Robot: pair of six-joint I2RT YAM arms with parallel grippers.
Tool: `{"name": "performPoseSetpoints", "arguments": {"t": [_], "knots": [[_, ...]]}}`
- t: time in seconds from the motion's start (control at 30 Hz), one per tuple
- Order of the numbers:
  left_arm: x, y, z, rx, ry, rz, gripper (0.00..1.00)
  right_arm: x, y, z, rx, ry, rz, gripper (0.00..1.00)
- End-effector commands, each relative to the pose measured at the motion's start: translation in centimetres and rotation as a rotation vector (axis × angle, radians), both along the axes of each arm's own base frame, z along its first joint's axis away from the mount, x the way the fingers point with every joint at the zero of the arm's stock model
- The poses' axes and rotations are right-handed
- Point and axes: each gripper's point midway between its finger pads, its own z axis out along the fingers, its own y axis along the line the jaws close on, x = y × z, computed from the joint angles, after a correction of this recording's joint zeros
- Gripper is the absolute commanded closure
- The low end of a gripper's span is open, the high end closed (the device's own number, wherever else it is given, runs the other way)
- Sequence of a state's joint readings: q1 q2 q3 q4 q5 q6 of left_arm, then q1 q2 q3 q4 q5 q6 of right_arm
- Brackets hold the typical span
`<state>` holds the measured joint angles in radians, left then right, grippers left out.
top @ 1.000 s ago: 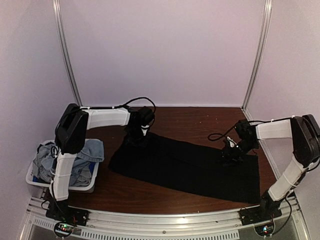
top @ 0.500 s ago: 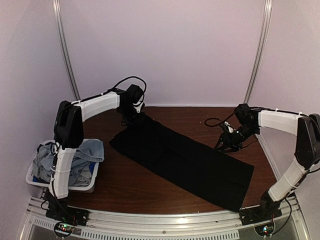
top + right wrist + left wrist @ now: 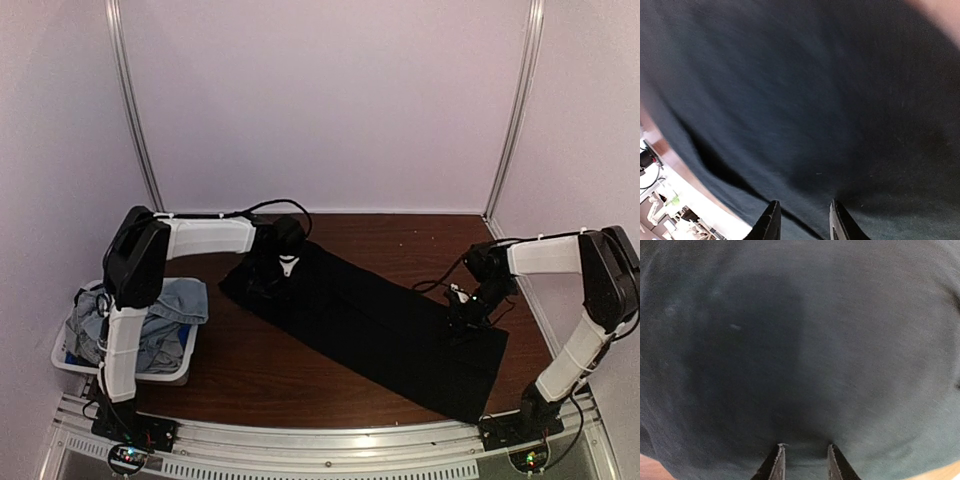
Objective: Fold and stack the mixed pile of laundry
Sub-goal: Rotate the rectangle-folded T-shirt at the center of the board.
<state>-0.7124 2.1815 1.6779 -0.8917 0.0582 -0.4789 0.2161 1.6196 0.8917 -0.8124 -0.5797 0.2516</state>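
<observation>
Black shirt [image 3: 370, 325] between narrowly parted fingers [image 3: 774, 467]

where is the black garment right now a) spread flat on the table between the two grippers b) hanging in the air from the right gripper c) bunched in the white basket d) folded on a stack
a: the black garment lies spread across the table, with the left gripper at its far-left end and the right gripper at its right side.

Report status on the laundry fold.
Left gripper, right gripper down on black shirt, jaws narrowly apart, grip unclear. Shirt spread diagonally on table. Rest of pile in basket, left.
</observation>
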Motion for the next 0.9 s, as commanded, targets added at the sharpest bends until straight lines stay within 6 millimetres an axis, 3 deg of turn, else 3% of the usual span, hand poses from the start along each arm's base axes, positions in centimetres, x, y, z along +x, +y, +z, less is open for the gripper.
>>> {"name": "performPoseSetpoints", "arguments": {"t": [0.0, 0.2, 0.27, 0.43, 0.53, 0.63, 0.77, 0.87], "knots": [[3.0, 1.9, -1.7, 0.038, -0.015, 0.082, 0.70, -1.3, 0.7, -1.8, -0.053, 0.053, 0.029, 0.66], [7.0, 2.0, -3.4, 0.041, -0.027, 0.070, 0.71, -4.2, 4.0, -3.7, -0.014, 0.142, 0.103, 0.70], [8.5, 1.5, -3.8, 0.038, -0.036, 0.055, 0.72, -4.9, 6.2, -3.7, 0.019, 0.158, 0.156, 0.71], [13.1, -0.4, -3.3, -0.051, -0.099, 0.047, 0.73, -6.3, 15.4, 0.0, 0.227, 0.101, 0.361, 0.73], [15.4, -1.9, -0.6, -0.128, -0.180, 0.021, 0.72, -6.7, 18.5, 2.9, 0.315, 0.050, 0.419, 0.73], [16.5, -2.8, 3.6, -0.189, -0.257, 0.001, 0.71, -5.6, 18.3, 5.0, 0.331, -0.022, 0.403, 0.71], [15.0, -3.2, 7.7, -0.252, -0.278, -0.014, 0.70, -3.9, 16.1, 6.2, 0.257, -0.107, 0.364, 0.69], [12.8, -2.9, 7.6, -0.212, -0.261, -0.039, 0.70, -4.1, 14.8, 5.1, 0.191, -0.109, 0.378, 0.70]]}}
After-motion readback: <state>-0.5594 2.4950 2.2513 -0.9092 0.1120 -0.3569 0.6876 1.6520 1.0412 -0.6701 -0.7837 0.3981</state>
